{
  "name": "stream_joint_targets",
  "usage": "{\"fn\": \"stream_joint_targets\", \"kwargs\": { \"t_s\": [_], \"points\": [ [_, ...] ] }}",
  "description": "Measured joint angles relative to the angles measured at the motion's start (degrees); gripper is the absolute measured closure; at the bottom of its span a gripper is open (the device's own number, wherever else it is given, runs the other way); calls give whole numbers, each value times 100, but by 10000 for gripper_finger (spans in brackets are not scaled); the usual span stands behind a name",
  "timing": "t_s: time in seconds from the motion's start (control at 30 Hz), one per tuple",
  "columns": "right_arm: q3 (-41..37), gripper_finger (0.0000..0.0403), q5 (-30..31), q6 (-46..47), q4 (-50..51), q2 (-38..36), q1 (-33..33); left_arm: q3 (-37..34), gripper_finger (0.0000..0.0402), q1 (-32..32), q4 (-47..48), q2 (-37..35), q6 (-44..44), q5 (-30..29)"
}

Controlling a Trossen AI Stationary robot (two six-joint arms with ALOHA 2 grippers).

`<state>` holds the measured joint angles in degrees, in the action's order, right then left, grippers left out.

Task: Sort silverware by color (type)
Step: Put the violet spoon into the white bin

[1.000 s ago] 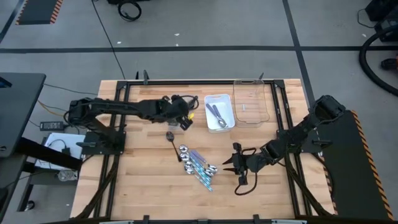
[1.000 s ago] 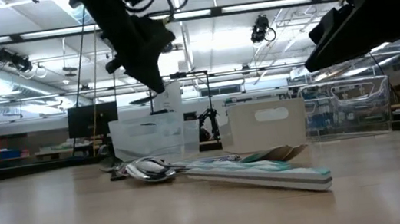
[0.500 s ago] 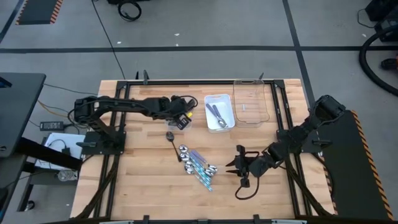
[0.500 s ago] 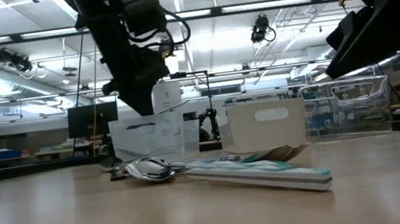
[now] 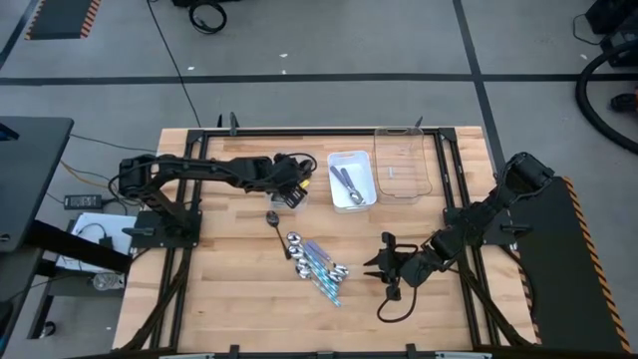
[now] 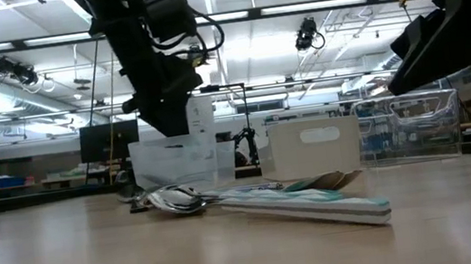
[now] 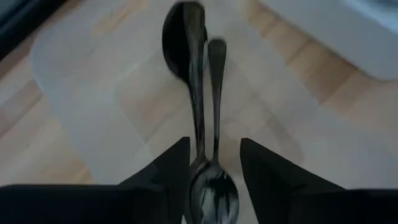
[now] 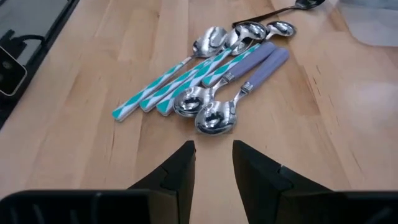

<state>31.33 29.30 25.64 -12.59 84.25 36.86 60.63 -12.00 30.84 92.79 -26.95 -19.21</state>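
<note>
Three dark spoons [image 7: 202, 93] lie together in a small clear tray [image 7: 74, 93] left of the white tray [image 5: 370, 160]. My left gripper [image 7: 214, 162] hangs open just above them, its fingers on either side of one spoon's bowl [image 7: 212, 193]. A pile of silverware [image 5: 317, 264] with teal-white, purple and silver handles lies mid-table. One more dark spoon [image 5: 272, 220] lies on the wood beside the pile. My right gripper [image 8: 213, 168] stands open to the right of the pile, pointing at it, with nothing between its fingers. My left gripper's open fingers [image 7: 168, 168] come slanting down over the near dark spoon, one on each side of its bowl. The spoon lies flat in the clear tray, lengthwise along the fingers. I cannot tell whether the fingers touch it.
The white tray holds silver spoons [image 5: 346, 181]. A larger clear tray [image 5: 429, 170] stands to its right at the far edge. Bare wood lies between the pile and the table's near edge. A black frame borders the tabletop.
My left gripper has sunk toward the small clear tray and now hangs low over it. The pile of silverware and the loose dark spoon lie where they were.
</note>
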Motion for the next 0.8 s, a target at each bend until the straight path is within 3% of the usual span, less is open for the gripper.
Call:
{"fn": "stream_joint_targets", "kwargs": {
  "t_s": [0.3, 0.5, 0.8],
  "points": [
    [0, 285, 118, -344, 37, 0, -159, 1, 240, 283, -1002, -2, 774, 0],
    [2, 285, 108, -483, 296, 0, -466, 5, 240, 922, -2033, -2, 1583, 3],
    [233, 285, -769, -752, 598, 0, -1184, -47, 240, 2232, -1881, -7, 428, -71]
  ]
}}
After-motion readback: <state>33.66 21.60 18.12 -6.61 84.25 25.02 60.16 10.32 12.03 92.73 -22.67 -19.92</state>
